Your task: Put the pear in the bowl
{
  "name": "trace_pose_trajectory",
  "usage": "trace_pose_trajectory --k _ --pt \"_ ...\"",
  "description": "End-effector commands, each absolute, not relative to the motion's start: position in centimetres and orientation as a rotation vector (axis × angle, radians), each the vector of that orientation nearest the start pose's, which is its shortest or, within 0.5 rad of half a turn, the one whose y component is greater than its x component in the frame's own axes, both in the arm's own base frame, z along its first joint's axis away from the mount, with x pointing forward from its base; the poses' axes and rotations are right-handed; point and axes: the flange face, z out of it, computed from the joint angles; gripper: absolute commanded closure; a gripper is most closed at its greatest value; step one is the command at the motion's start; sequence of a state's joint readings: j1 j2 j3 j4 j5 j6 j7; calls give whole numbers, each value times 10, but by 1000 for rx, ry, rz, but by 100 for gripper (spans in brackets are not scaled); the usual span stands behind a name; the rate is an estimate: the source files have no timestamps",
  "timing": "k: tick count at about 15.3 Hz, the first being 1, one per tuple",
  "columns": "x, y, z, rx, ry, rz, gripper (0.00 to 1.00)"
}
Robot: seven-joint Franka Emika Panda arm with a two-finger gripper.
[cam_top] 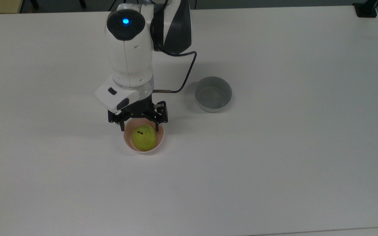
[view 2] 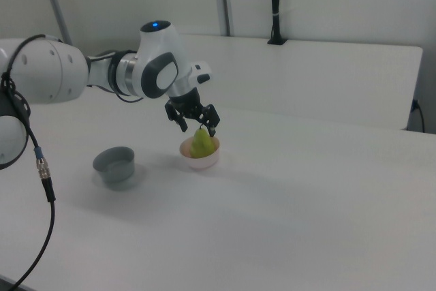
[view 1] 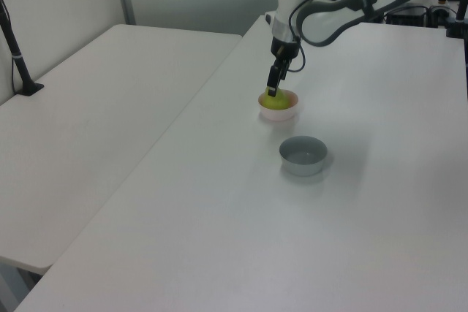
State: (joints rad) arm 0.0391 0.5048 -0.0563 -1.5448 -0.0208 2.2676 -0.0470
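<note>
Two tables (cam_top: 274,164), white. Grey-blue bowl (cam_top: 213,94) at 2 o'clock from pink bowl (cam_top: 128,141), unused. Gripper (cam_top: 138,126) above rim at 12 o'clock, fingers apart, releasing grip. Pear (cam_top: 144,137) inside bowl, stem up.

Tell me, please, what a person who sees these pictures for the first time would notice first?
First the yellow-green pear, sitting stem-up in the pale pink bowl near the middle of the white table. Just above it hangs the robot's black hand, open and apart from the fruit. An empty grey-blue bowl stands towards the top view's right.
</note>
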Motion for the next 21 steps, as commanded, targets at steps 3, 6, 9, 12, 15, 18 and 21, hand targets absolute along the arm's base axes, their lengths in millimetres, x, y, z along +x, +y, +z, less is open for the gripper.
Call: trace_pose_trajectory --k 3,6,9,12,15,18,21 --pt "680 -20 465 -3188 26 -272 0" --pt "657 -39 511 -3178 83 -240 0" --pt "629 -47 548 -3174 116 -152 0" --pt "603 -48 583 -3165 126 -120 0" --pt "579 -58 609 -3121 169 -80 0" --pt "562 -60 622 -3091 154 -69 0" --pt "563 -60 619 -3040 45 -81 0"
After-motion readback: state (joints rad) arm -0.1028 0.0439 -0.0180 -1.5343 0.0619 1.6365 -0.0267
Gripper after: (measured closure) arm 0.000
